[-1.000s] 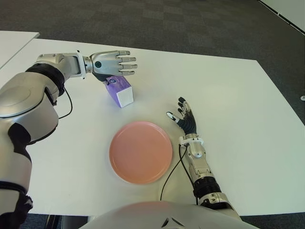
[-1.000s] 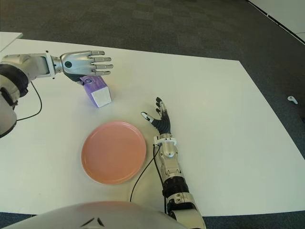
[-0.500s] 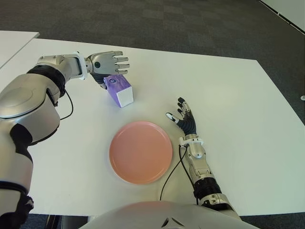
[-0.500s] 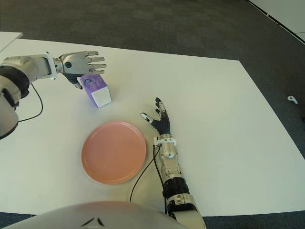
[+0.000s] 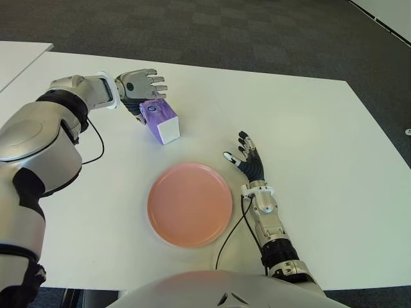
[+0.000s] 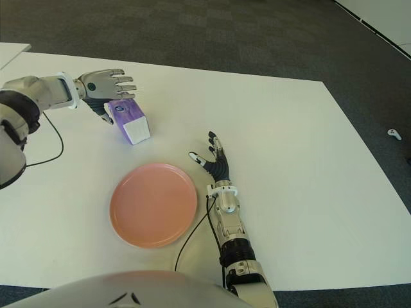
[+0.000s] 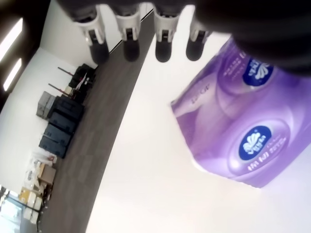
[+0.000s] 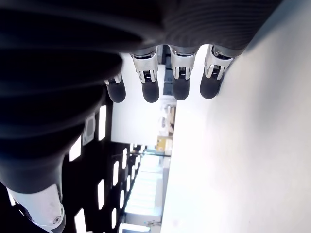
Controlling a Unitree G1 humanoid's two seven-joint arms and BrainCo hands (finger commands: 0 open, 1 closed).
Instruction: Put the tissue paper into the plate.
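Left eye view: left hand [image 5: 142, 86], fingers spread, over tissue pack [image 5: 160, 120] far edge.

Purple tissue pack [image 5: 160, 119] with white end and blue logos, pink plate [image 5: 189, 204], white table [image 5: 321, 147].

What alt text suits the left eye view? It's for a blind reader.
The robot's left hand, fingers spread, hovers over a purple tissue pack on a white table. A pink plate sits nearer, with the open right hand beside it.
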